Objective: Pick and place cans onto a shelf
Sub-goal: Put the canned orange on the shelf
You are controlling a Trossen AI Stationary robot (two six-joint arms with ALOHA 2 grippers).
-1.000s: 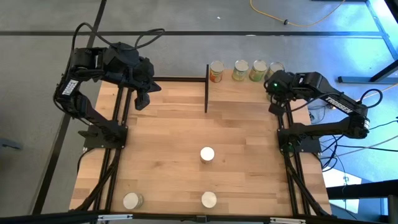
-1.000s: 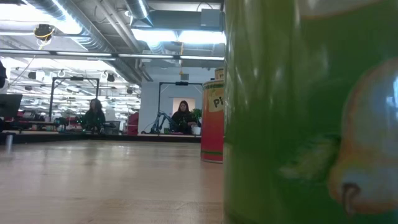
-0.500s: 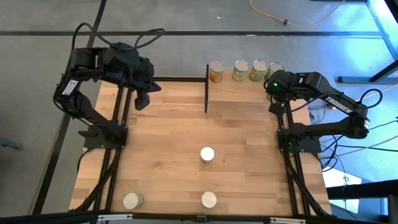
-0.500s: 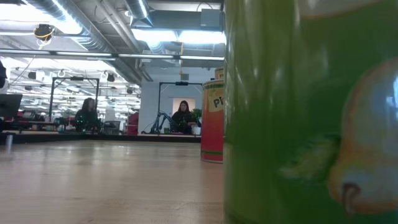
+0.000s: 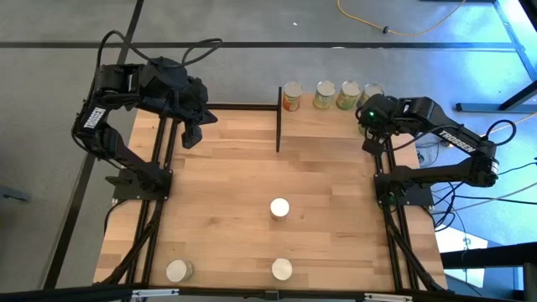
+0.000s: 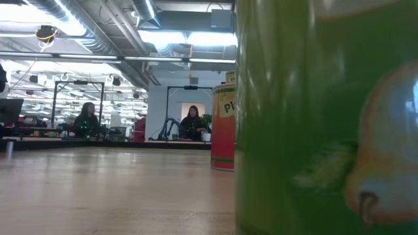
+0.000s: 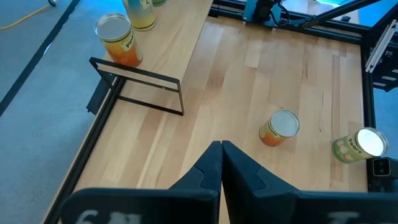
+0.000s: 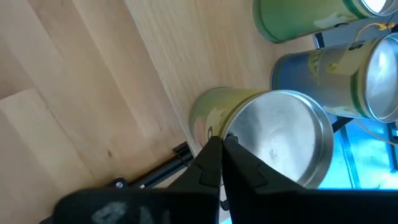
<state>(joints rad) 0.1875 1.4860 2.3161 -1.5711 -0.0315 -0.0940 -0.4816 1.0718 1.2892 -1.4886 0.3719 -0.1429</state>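
Several cans stand in a row at the table's far edge, on the shelf (image 5: 327, 126) to the right of its black upright panel (image 5: 278, 117). My right gripper (image 8: 222, 144), shut, hangs over the rightmost can (image 8: 273, 140), which has a yellow-green label; in the high view the gripper (image 5: 367, 117) partly hides that can (image 5: 373, 91). My left gripper (image 5: 191, 138) (image 7: 221, 149) waits, shut, above the far left of the table. Three more cans stand upright on the table: one mid-table (image 5: 279, 208) and two near the front edge (image 5: 281, 268) (image 5: 178, 270). My right gripper's shut fingertips (image 8: 214, 149) slant down from above over the near rim (image 8: 231, 138) of the rightmost can's shiny top. Whether they touch the rim, I cannot tell. The can stands upright on the shelf.
The low view is mostly filled by a green-labelled can (image 6: 326, 117) close by, with an orange-red can (image 6: 223, 127) behind it. People sit in the room beyond the table. Bare wood lies between the shelf row and the mid-table can.
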